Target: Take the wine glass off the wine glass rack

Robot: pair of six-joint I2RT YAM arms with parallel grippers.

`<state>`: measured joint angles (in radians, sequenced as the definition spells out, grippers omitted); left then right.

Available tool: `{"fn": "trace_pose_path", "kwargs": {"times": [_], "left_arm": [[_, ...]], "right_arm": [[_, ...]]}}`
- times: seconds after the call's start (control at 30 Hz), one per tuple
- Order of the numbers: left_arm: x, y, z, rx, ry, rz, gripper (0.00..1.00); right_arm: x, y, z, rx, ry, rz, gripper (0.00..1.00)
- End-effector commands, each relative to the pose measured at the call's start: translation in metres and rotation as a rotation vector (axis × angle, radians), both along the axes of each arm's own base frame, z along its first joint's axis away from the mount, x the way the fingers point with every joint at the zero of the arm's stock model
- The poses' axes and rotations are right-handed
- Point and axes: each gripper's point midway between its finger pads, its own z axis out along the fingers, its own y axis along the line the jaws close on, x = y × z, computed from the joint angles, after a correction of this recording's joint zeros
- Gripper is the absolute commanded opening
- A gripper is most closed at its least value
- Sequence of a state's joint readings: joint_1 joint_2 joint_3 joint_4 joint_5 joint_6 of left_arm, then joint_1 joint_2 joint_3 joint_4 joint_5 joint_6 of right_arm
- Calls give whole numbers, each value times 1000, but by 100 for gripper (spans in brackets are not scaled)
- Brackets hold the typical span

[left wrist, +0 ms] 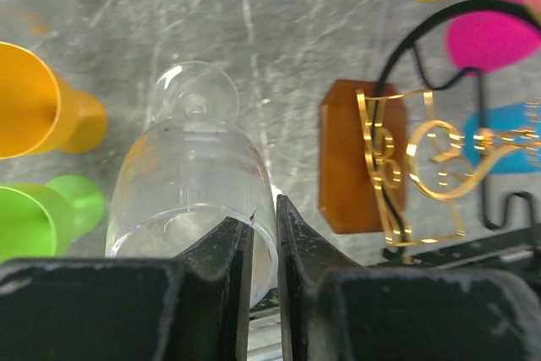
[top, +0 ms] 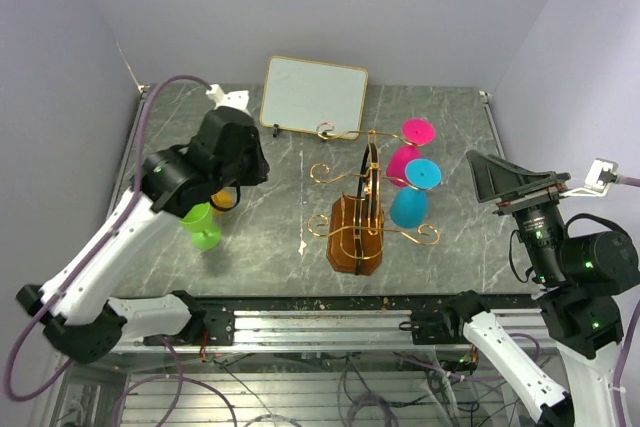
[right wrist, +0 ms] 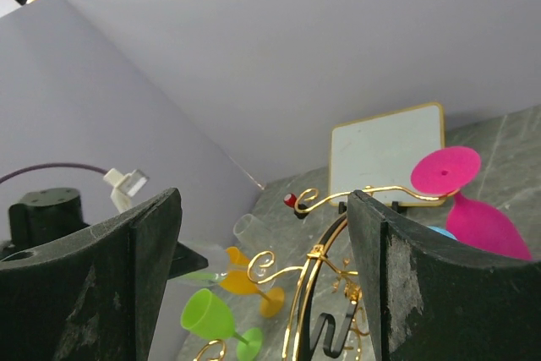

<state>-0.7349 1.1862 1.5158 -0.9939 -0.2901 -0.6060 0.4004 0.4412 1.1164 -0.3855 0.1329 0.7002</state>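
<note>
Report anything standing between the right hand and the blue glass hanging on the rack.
Nothing visible does. The open right hand faces the rack from its right, with only open space between it and the blue glass.

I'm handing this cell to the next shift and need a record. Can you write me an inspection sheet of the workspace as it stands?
Surface: grey marbled table, no spills seen.
Job's things: wine glass rack upright at centre; pink wine glass and blue wine glass hang on its right side; clear wine glass off the rack, beside orange glass and green glass.
Clutter: white framed board behind the rack.
Grippers: left gripper closed on the clear wine glass's rim; right gripper open, empty, raised.
Cables: purple cable along left arm; wires below table front.
Surroundings: plain pale walls.
</note>
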Motion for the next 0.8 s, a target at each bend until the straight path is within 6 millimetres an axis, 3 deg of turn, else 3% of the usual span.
{"fn": "trace_pose_path", "kwargs": {"times": [0.0, 0.17, 0.33, 0.47, 0.77], "left_arm": [[22, 15, -7, 195, -27, 31, 7], [60, 3, -39, 317, 52, -3, 7], [91, -13, -78, 254, 154, -83, 7], [112, -13, -105, 253, 218, -85, 7], [139, -8, -131, 256, 246, -37, 7]], "right_arm": [[-8, -11, 4, -18, -5, -43, 78], [-13, -16, 5, -7, 1, -54, 78], [-21, -22, 5, 7, 7, -67, 78], [-27, -25, 6, 16, 5, -65, 78], [-31, -26, 5, 21, 16, -65, 78]]}}
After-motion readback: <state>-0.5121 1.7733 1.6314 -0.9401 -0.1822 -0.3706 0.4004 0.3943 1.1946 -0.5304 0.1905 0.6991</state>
